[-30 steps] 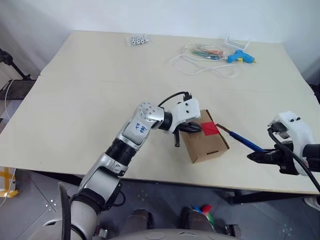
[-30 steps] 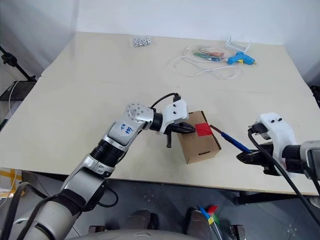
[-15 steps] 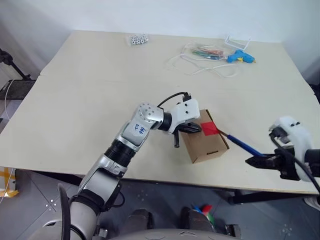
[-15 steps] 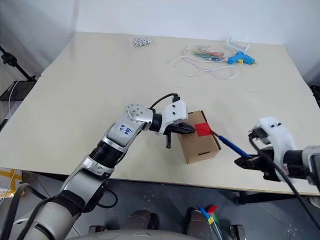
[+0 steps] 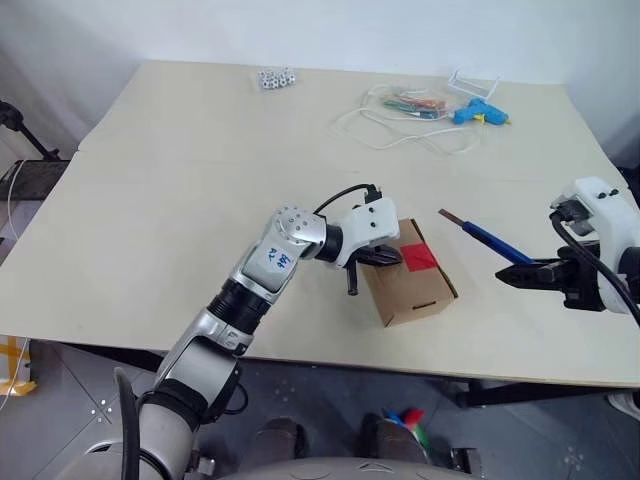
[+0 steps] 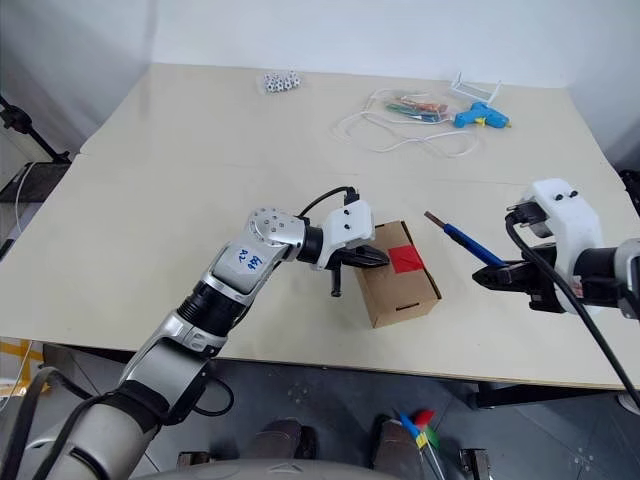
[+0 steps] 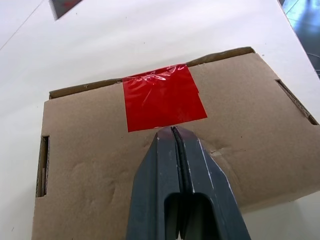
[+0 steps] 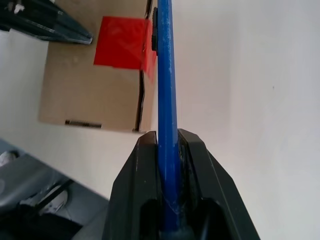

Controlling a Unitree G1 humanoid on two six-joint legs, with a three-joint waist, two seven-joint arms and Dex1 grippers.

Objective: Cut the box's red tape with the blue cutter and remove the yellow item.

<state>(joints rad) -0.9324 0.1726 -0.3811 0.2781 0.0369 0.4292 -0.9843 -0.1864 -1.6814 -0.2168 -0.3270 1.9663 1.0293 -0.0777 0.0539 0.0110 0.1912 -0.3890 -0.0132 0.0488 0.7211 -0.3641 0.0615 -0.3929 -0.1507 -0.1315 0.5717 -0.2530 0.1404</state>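
Note:
The brown box (image 5: pixel 412 288) lies near the table's front edge with its flaps down. A red tape (image 7: pixel 162 97) patch spans the flap seam. My left gripper (image 7: pixel 173 130) is shut, and its tips rest on the box top right beside the tape. My right gripper (image 5: pixel 508 276) is to the right of the box, shut on the blue cutter (image 5: pixel 482 238). The cutter slants up toward the box and its tip hangs in the air, apart from the cardboard. In the right wrist view the blue cutter (image 8: pixel 164 75) runs past the box's edge near the red tape (image 8: pixel 121 42). The yellow item is hidden.
A light-blue glue gun (image 5: pixel 480 112), a looped white cord (image 5: pixel 398 132) and a packet of coloured bits (image 5: pixel 416 103) lie at the back right. A small cluster of white cubes (image 5: pixel 277 78) sits at the back. The table's front edge (image 5: pixel 330 362) runs just below the box.
My right gripper has lifted with the cutter. The tip, which was at the tape's right edge, now hangs higher and clear of the box. The left gripper has stayed put.

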